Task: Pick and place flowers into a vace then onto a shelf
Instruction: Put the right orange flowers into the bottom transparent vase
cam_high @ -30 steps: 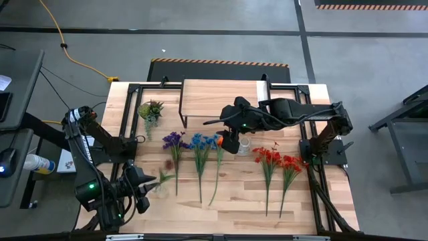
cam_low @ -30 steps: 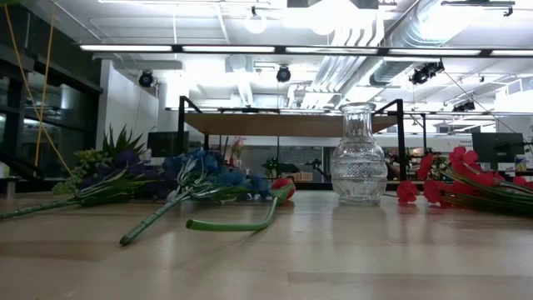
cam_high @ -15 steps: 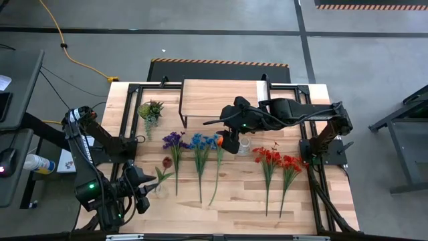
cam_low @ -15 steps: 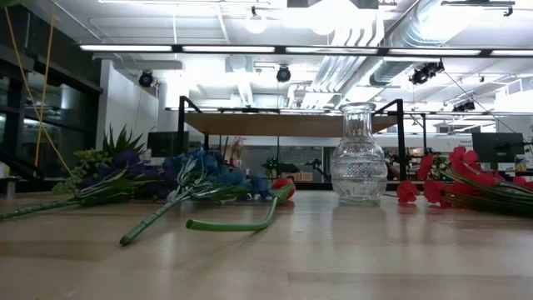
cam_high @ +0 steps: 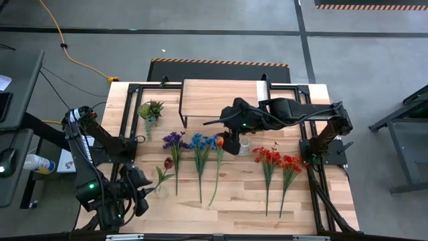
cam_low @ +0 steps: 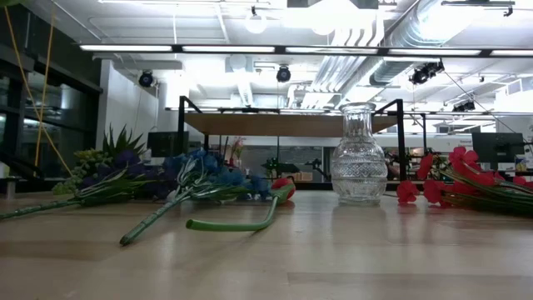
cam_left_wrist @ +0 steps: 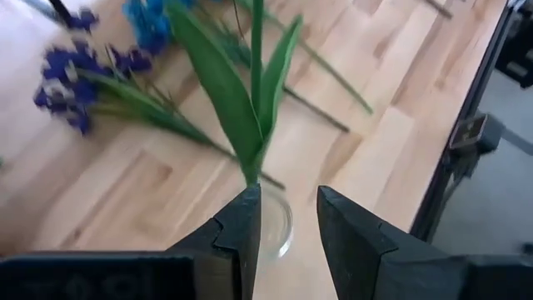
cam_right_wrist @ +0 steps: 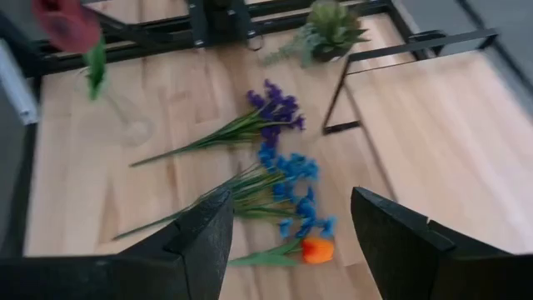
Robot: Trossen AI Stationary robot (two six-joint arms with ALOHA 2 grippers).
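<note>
My left gripper [cam_high: 148,191] is near the table's front left, part open around a small clear vase [cam_left_wrist: 281,227]. A red-bloomed flower [cam_high: 167,163] stands in this vase, and its green leaves [cam_left_wrist: 241,108] rise past the fingers. Purple [cam_high: 175,140], blue [cam_high: 202,142], orange [cam_high: 219,141] and red flowers [cam_high: 277,161] lie flat on the table. A second clear vase [cam_low: 358,154] stands upright mid-table. My right gripper [cam_right_wrist: 291,200] hangs open above it, holding nothing. The shelf [cam_high: 221,97] stands at the far edge. My left gripper has the small vase's top [cam_left_wrist: 275,208], where the stem goes in, between its two fingers. The fingers slant down from the table's left. One finger [cam_left_wrist: 241,225] hides part of the glass. Whether the vase's base rests on the table, I cannot tell.
A small green spiky plant [cam_high: 151,109] stands at the far left beside the shelf's black legs. The flowers lie in a row across the middle of the table, stems toward the near edge. Bare wood shows along the near edge [cam_high: 227,214].
My left gripper has turned a little at the wrist without shifting place. The red flower in the small vase has swung with it. Its bloom has settled and its leaves have drawn in toward the stem.
</note>
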